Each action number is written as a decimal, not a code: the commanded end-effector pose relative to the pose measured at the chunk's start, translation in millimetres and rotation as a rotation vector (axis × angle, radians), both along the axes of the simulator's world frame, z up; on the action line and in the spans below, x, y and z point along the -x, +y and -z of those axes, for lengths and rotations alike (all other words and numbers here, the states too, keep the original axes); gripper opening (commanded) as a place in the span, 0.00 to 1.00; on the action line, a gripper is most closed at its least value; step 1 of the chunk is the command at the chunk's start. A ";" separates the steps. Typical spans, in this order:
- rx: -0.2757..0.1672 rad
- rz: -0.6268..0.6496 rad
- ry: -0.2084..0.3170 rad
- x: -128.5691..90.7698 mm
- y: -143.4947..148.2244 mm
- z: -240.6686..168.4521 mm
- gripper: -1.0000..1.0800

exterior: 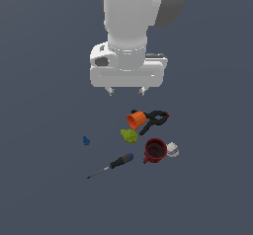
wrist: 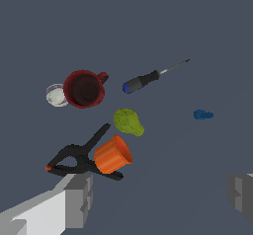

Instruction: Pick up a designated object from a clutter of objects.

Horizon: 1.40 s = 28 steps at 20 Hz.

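Observation:
The designated object (exterior: 129, 136) is a small yellow-green lump lying on the dark floor in the middle of the clutter of objects; it also shows in the wrist view (wrist: 128, 121). Close beside it lies the orange cup (exterior: 136, 119) on its side. My gripper (exterior: 127, 92) hangs above the clutter, open and holding nothing, well clear of the lump. In the wrist view the gripper (wrist: 160, 197) shows two grey fingertips (wrist: 79, 199) set wide apart.
A black clamp (exterior: 155, 119) with orange tips touches the cup. A red mug (exterior: 155, 150) and a white-purple piece (exterior: 172, 149) stand toward the exterior view's right. A blue-handled screwdriver (exterior: 116, 163) and a tiny blue piece (exterior: 86, 140) lie toward its left.

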<state>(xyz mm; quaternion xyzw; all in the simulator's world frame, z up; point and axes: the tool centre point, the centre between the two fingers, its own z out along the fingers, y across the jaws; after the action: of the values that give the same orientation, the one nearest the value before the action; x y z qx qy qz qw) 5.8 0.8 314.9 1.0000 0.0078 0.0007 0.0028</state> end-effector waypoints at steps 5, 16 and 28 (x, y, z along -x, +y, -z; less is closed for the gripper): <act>-0.006 0.009 0.001 -0.7 -0.2 2.7 0.96; -0.018 0.021 0.004 -2.8 -0.6 11.5 0.96; -0.009 -0.132 0.004 -13.8 2.2 80.1 0.96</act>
<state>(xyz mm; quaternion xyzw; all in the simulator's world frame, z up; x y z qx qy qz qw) 18.5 2.4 247.5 0.9982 0.0597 -0.0007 -0.0025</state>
